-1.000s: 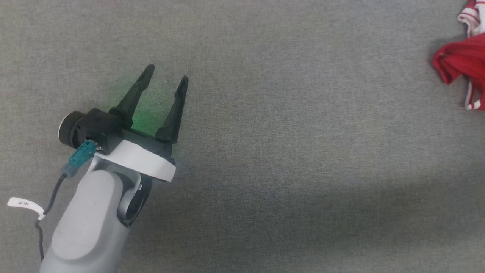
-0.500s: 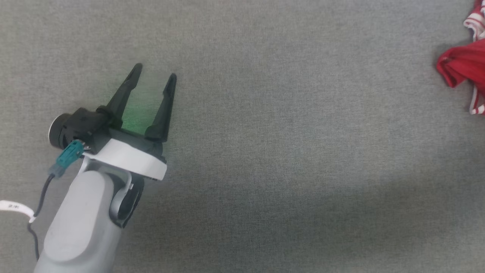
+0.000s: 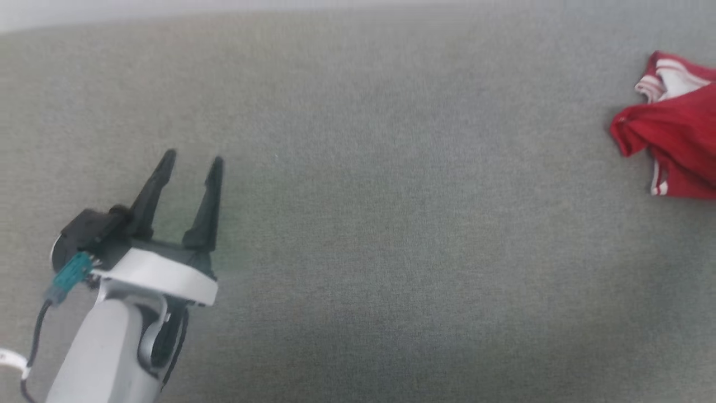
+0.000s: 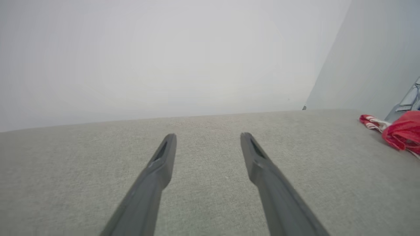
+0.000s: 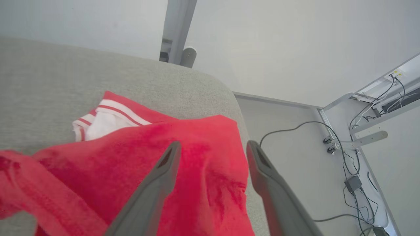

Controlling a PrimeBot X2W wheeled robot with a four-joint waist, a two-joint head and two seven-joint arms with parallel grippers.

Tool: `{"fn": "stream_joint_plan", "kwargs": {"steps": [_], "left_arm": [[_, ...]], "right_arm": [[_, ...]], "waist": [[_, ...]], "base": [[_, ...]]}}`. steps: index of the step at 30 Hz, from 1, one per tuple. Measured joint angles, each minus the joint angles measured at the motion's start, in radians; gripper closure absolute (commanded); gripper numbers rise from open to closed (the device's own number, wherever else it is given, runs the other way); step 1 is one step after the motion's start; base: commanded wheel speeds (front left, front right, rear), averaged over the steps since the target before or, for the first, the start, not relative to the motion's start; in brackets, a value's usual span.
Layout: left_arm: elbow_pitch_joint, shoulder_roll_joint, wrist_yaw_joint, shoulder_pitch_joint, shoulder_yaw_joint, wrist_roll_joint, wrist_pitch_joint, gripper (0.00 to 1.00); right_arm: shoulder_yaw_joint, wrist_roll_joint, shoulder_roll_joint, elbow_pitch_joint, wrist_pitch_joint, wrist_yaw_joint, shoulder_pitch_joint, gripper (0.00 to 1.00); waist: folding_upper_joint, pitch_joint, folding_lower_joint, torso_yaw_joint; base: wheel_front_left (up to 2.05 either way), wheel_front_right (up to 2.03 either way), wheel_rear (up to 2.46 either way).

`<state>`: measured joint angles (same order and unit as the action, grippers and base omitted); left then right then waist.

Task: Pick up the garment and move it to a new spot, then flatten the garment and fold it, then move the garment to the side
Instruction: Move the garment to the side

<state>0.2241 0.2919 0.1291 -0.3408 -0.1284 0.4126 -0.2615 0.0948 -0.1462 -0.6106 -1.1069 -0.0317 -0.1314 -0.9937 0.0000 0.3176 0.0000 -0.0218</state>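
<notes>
Spreading the garment [image 5: 203, 183] looks like the step in hand. It lies bunched, red body over a white striped sleeve, at the counter's [image 3: 391, 224] right corner, near the rim. The right pincer [image 5: 212, 144] hovers just over it, jaws apart and empty. Better to take a hem edge than the bulk. The left pincer [image 3: 193, 157], also open, sits well apart.

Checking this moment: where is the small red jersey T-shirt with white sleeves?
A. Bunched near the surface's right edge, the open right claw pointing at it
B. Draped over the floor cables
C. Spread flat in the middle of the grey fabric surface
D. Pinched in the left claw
A: the small red jersey T-shirt lies bunched by the right edge of the grey fabric surface, the right claw open over it, while the left claw is open far off.
</notes>
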Motion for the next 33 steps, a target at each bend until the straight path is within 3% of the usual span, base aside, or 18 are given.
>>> {"fn": "stream_joint_plan", "kwargs": {"steps": [16, 24, 33], "left_arm": [[-0.005, 0.010, 0.000, 0.231, 0.132, 0.007, 0.000, 0.00], [-0.007, 0.020, 0.000, 0.320, 0.161, -0.003, 0.000, 0.00], [-0.018, 0.022, 0.000, 0.380, 0.188, -0.016, 0.000, 0.00]], "right_arm": [[0.065, -0.106, 0.157, 0.111, 0.281, 0.000, 0.265, 0.00], [-0.009, -0.052, 0.228, 0.352, 0.292, 0.000, 0.463, 0.00], [-0.136, 0.048, 0.361, 0.643, 0.293, 0.000, 0.725, 0.00]], "waist": [[0.0000, -0.230, 0.0000, 0.015], [0.0000, -0.310, 0.0000, 0.011], [0.0000, -0.346, 0.0001, 0.017]], "base": [[0.00, 0.00, 0.00], [0.00, 0.00, 0.00], [0.00, 0.00, 0.00]]}}
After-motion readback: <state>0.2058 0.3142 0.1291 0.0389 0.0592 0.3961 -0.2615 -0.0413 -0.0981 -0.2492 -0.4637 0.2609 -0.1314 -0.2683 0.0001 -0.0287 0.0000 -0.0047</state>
